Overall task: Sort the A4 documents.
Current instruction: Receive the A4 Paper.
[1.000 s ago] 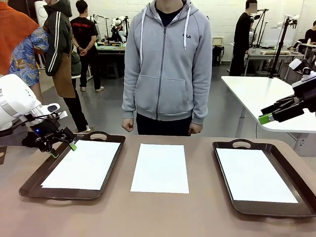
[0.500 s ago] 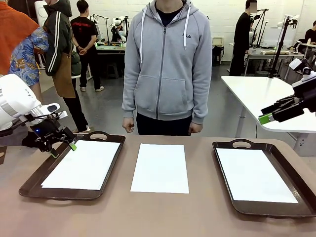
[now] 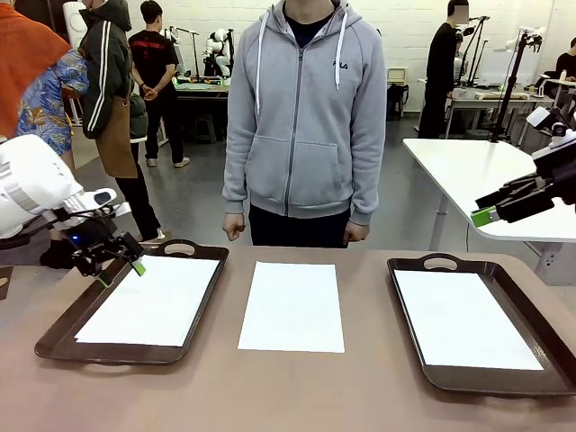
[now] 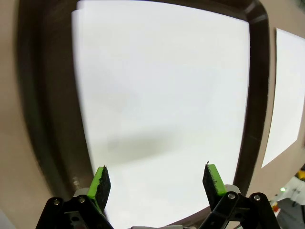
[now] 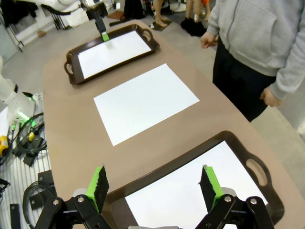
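2 grippers wide open, empty: left gripper [image 3: 119, 268] above left tray [image 3: 54, 331] sheet [image 3: 148, 299]; middle A4 sheet [image 3: 292, 306] on table. Risk: pads slip on flat paper, crumpling it

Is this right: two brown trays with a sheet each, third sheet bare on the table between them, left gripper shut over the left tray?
Wrong on one point: the left gripper is open, as the left wrist view shows, hovering above the left tray's sheet. The third sheet does lie bare on the table between the trays.
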Robot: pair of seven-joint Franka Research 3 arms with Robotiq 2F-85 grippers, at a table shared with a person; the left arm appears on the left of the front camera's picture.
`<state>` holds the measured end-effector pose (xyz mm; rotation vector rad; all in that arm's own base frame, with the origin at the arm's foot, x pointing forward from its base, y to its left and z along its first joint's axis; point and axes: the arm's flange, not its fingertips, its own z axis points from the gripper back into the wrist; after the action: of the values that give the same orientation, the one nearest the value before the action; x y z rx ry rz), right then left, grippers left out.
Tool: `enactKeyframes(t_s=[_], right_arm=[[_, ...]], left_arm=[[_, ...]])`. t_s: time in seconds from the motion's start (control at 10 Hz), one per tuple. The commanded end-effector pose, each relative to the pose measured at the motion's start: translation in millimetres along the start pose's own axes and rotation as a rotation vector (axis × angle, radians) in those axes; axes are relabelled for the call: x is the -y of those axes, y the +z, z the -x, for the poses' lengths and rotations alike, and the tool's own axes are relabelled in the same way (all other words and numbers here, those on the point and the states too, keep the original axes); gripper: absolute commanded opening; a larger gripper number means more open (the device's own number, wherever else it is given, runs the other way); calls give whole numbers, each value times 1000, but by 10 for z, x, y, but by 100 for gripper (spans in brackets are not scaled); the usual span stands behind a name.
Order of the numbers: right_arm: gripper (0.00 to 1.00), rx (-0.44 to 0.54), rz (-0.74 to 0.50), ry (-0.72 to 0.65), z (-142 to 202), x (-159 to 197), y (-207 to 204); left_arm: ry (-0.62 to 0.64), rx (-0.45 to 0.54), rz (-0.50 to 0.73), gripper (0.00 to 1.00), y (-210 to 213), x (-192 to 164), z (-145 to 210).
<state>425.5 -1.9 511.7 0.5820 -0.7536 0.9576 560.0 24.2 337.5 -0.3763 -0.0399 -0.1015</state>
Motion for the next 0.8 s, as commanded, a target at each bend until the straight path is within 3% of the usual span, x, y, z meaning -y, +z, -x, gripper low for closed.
enactKeyframes(t_s=[0.0, 0.2, 0.5, 0.7], right_arm=[[100, 1, -1, 2, -1, -4, 0], [100, 1, -1, 2, -1, -4, 0], [100, 1, -1, 2, -1, -4, 0], [100, 1, -1, 2, -1, -4, 0]], left_arm=[[-180, 71, -153, 100, 140, 442, 46], [-304, 291, -150, 100, 795, 687, 302], [-407, 613, -79, 100, 1597, 769, 905], [-521, 683, 14, 100, 1871, 707, 1221]])
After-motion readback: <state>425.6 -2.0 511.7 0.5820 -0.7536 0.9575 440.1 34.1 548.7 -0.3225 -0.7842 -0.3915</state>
